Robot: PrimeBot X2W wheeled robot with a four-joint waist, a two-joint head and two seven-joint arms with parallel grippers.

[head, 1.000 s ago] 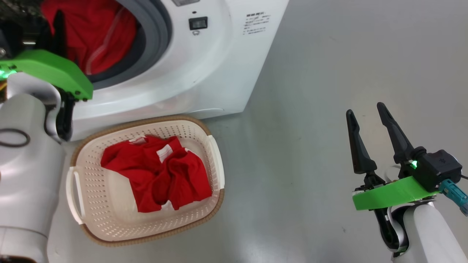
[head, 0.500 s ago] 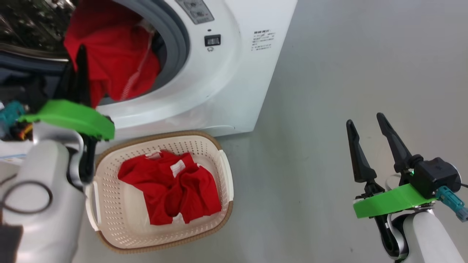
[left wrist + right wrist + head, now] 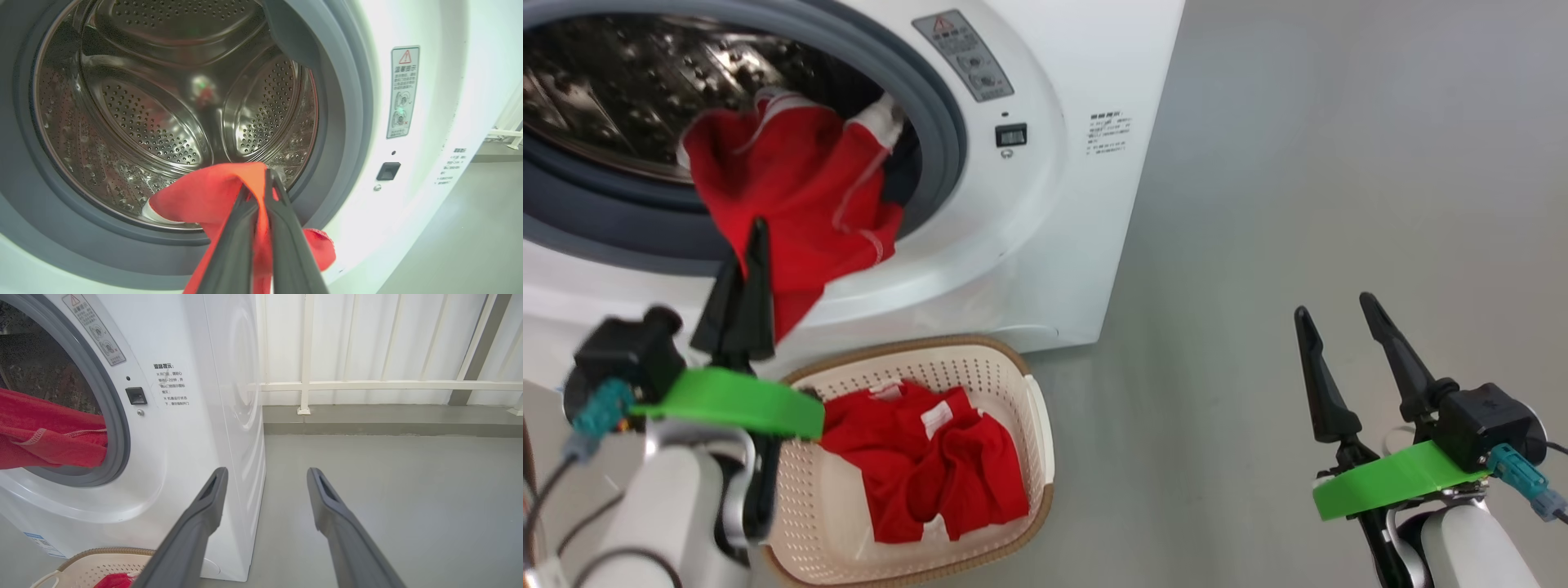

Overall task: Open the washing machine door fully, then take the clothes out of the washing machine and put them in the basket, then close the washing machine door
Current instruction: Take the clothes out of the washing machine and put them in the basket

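Clothes | left hand clamped on one red piece, frame's upper left | basket lay just below it | right hand gaped empty

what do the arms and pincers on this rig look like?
Both match: left pincer and right pincer each have two long tapered black fingers on a bright green plate, with a black wrist module, teal connector and pale glossy forearm.

basket before washing machine | clothes in basket and across machine's mouth
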